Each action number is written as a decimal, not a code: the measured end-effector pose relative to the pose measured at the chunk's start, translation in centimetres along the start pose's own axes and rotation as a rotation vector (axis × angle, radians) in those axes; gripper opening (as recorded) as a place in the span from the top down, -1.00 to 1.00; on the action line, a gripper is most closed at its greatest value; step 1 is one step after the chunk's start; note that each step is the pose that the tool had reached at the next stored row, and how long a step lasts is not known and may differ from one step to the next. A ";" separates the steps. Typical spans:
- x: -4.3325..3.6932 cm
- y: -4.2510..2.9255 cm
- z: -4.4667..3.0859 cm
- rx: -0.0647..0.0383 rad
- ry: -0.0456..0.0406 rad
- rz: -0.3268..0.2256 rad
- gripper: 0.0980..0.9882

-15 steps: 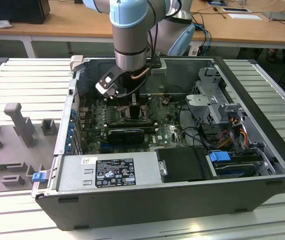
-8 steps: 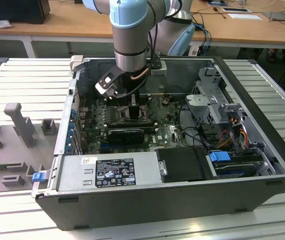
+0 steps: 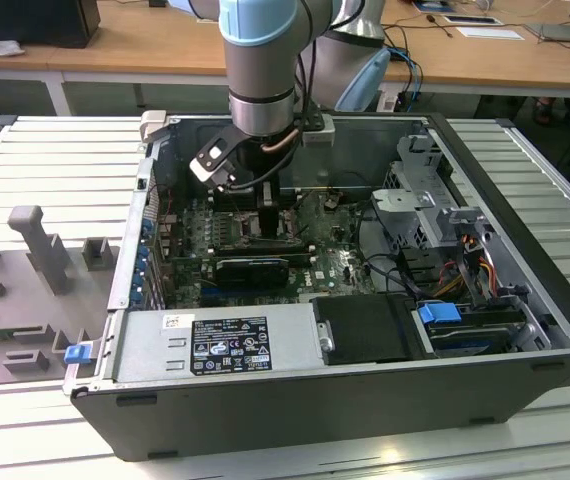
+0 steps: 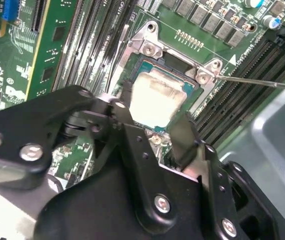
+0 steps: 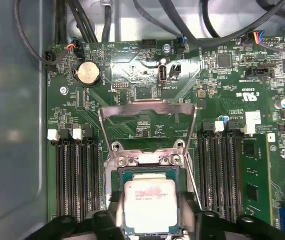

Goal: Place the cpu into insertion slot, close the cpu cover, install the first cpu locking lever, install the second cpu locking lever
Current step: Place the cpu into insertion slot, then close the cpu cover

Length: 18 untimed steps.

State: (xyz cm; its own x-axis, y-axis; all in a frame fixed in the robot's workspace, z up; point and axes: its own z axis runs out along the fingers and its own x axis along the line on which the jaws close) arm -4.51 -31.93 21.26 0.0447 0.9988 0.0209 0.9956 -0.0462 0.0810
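The cpu (image 5: 150, 202) is a pale silver square lying in or just above the insertion slot (image 5: 147, 171), whose dark rim and metal border frame it. The black fingers (image 5: 115, 212) of my gripper (image 5: 151, 214) stand at two opposite sides of the chip, open around it. In the second wrist view the cpu (image 4: 157, 95) sits between the same fingers (image 4: 182, 132) of the gripper (image 4: 155, 115) over the insertion slot (image 4: 178, 62). The cpu cover (image 5: 147, 104) is swung open, away from the socket. In the exterior view the gripper (image 3: 263, 215) reaches down onto the green board inside the case.
Long black memory slots (image 5: 75, 180) flank the socket on both sides. A thin lever rod (image 4: 262, 82) sticks out beside the socket. The open computer case (image 3: 365, 410) surrounds the board, with a power supply (image 3: 215, 345), drive bays (image 3: 465, 325) and cables (image 5: 147, 20) near the board's edge.
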 end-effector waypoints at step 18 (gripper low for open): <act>0.06 0.70 -1.53 0.029 0.0001 -0.022 0.98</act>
State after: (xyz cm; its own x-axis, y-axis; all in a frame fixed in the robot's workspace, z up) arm -3.93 -31.93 22.85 0.0230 0.9995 0.0195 0.9983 -0.0240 0.0527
